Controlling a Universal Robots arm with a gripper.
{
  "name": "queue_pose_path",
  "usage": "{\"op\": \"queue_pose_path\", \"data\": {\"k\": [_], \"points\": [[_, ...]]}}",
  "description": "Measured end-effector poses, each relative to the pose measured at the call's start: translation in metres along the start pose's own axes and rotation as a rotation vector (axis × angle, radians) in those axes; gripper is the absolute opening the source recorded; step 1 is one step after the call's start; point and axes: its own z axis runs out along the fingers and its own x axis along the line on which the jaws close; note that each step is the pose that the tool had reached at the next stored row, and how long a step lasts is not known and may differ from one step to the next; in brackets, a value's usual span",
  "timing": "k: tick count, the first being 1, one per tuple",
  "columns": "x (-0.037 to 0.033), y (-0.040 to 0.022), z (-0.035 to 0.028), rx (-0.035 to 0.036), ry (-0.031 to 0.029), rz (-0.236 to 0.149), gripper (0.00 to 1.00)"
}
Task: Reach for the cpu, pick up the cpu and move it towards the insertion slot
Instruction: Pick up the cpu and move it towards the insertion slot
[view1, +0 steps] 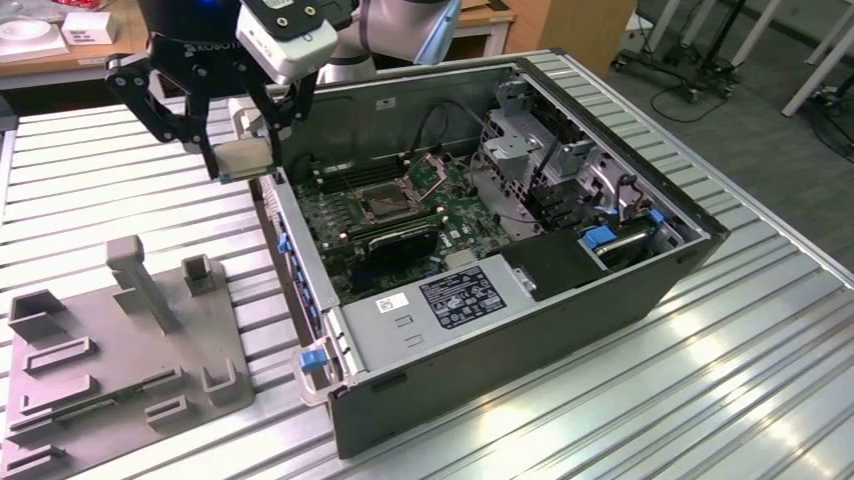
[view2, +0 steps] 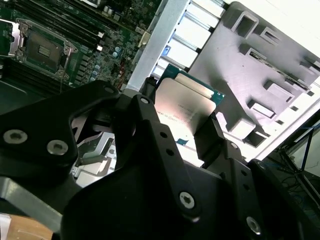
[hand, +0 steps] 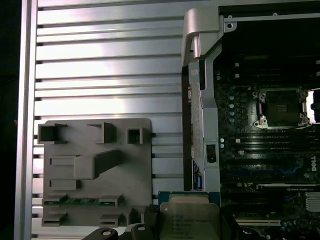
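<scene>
The gripper (view1: 244, 160) is pinching the cpu (view1: 248, 158) in the upper left of the exterior view, hanging by the far end of the open computer case's (view1: 534, 330) left wall. The insertion slot (view1: 386, 204) is sitting mid-frame on the green board, well apart.

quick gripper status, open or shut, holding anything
Gripper: shut on the cpu, holding it in the air by the open computer case's wall, not yet at the insertion slot.
</scene>
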Motion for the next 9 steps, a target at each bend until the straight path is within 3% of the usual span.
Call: {"op": "queue_pose_path", "data": {"k": [9], "points": [[-0.0026, 0.0001, 0.0001, -0.0001, -0.0001, 0.000, 0.55]]}}
